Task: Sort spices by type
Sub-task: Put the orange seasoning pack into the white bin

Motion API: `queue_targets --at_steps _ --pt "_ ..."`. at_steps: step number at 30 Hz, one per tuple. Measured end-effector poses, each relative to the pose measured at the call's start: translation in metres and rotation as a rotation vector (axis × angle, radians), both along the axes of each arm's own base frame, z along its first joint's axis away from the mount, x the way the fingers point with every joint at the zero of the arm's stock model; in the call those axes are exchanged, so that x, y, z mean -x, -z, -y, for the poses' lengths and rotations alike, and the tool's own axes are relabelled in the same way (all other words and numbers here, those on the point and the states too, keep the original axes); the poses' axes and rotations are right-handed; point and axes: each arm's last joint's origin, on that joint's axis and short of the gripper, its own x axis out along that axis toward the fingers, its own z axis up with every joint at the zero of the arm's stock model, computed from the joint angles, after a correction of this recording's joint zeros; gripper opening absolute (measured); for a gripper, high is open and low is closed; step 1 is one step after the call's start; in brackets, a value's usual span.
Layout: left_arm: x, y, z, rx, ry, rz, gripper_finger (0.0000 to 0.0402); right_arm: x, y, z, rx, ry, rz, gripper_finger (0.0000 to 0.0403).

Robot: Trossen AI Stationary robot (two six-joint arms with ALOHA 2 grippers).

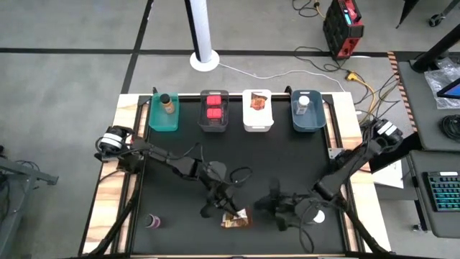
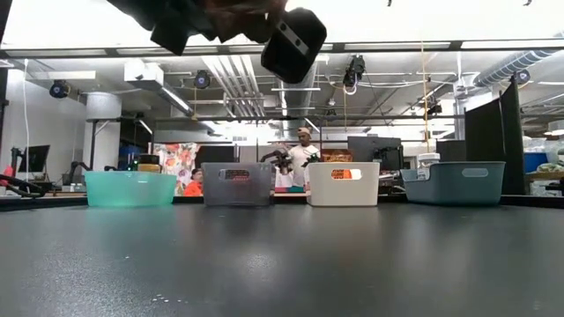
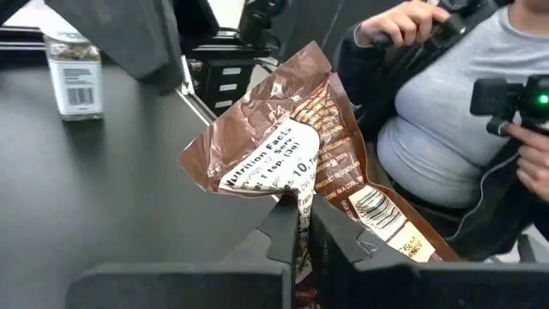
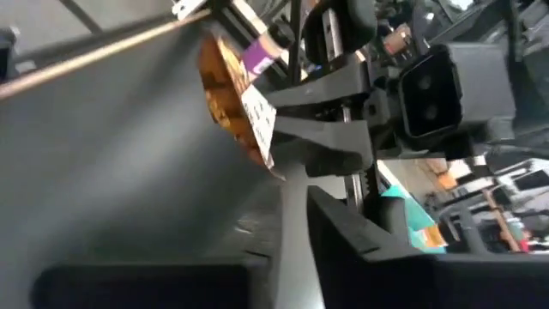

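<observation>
My left gripper (image 3: pixel 296 225) is near the table's near edge, shut on a crumpled orange-brown packet (image 3: pixel 287 142), which also shows in the high view (image 1: pixel 236 220). My right gripper (image 1: pixel 277 208) hovers just right of it, fingers apart and touching nothing. A white-capped jar (image 1: pixel 317 216) stands on its base under the right arm. A purple bottle (image 1: pixel 153 221) sits at the near left. The teal bin (image 1: pixel 154 121) holds a brown bottle (image 1: pixel 167 104), the grey bin (image 1: pixel 201 115) two red tubs (image 1: pixel 214 108), the white bin (image 1: pixel 246 121) a packet (image 1: pixel 257 104) and the blue bin (image 1: pixel 296 121) a jar (image 1: pixel 302 104). My left gripper pinches the packet between its two fingers at one crumpled edge (image 3: pixel 300 193), below the nutrition label. The fingers come slanting down from the table's left. The rest of the packet sticks out beyond the fingertips. Whether it is clear of the table I cannot tell.
The four bins stand in a row along the far edge. The black mat (image 1: pixel 237 165) between the bins and the arms is bare. A person in a grey shirt (image 3: pixel 446 129) sits beyond the near edge. The left arm (image 2: pixel 264 26) hangs above the low camera.
</observation>
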Motion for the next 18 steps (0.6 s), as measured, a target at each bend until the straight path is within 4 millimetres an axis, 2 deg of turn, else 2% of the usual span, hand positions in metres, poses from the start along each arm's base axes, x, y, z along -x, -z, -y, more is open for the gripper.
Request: queue_targets --at_steps 8,11,15,18 --pt "0.0 0.001 -0.001 -0.008 0.001 0.005 0.0 -0.017 -0.001 -0.014 0.051 -0.009 -0.03 0.0153" --pt "0.0 0.0 -0.001 -0.009 0.002 0.012 0.0 -0.02 0.0 -0.017 0.068 -0.033 -0.048 0.0183" --pt "-0.001 0.0 -0.003 -0.01 -0.007 0.017 0.0 -0.025 -0.003 -0.022 0.063 -0.09 -0.047 0.0193" --pt "-0.001 0.0 -0.004 -0.01 -0.012 0.018 0.0 -0.026 -0.005 -0.022 0.08 -0.1 -0.05 0.0176"
